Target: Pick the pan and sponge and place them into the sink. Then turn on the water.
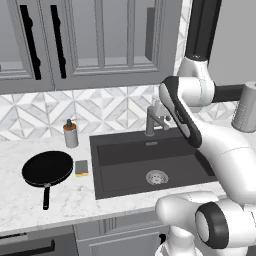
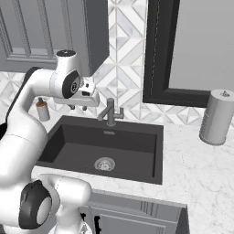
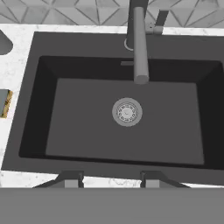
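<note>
The table [image 1: 30, 150] is a white marbled surface running along the wall. A soap dispenser [image 1: 70, 134], grey with an orange collar and a dark pump head, stands upright at the table's back edge, against the backsplash. A grey metal cylindrical canister [image 2: 216, 117] with a small knob on its lid stands upright on the table toward its right end, near the back edge. The backsplash [image 1: 40, 112] consists of white and grey geometric tiles. Grey upper cabinets [image 1: 100, 40] with long black handles hang above it. A dark-framed window [image 2: 183, 50] occupies the wall on the right. Grey lower cabinet fronts [image 2: 132, 215] sit under the table's front edge.
</note>
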You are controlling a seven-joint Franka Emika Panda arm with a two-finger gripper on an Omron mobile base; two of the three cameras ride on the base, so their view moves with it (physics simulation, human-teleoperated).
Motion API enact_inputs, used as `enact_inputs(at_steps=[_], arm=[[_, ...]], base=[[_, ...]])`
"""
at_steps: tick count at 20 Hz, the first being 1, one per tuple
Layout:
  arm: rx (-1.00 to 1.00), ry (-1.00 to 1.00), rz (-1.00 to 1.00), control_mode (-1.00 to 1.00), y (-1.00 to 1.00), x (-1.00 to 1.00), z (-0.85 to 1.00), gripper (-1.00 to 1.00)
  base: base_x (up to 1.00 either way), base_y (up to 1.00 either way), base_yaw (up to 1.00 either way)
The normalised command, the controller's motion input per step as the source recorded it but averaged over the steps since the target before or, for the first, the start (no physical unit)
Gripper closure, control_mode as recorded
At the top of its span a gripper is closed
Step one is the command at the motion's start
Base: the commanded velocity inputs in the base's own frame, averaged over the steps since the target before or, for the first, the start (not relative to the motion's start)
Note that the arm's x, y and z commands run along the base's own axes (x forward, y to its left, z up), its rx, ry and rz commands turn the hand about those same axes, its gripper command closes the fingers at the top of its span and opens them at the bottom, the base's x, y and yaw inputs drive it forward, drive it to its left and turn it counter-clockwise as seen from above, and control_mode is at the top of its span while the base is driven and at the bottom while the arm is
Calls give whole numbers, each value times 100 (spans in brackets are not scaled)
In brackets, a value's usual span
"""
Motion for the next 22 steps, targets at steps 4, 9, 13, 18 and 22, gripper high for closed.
enact_inputs(at_steps=[4, 9, 13, 18, 22], arm=[[-1, 0, 0, -100, 7, -19, 0, -100], [-11, 0, 0, -100, 77, -20, -1, -100], [-2, 0, 0, -100, 94, 0, -24, -100], [0, 0, 0, -100, 90, 0, -43, -100], [0, 0, 0, -100, 84, 0, -55, -100]], base=[[0, 0, 0], [0, 0, 0], [0, 0, 0], [0, 0, 0], [0, 0, 0]])
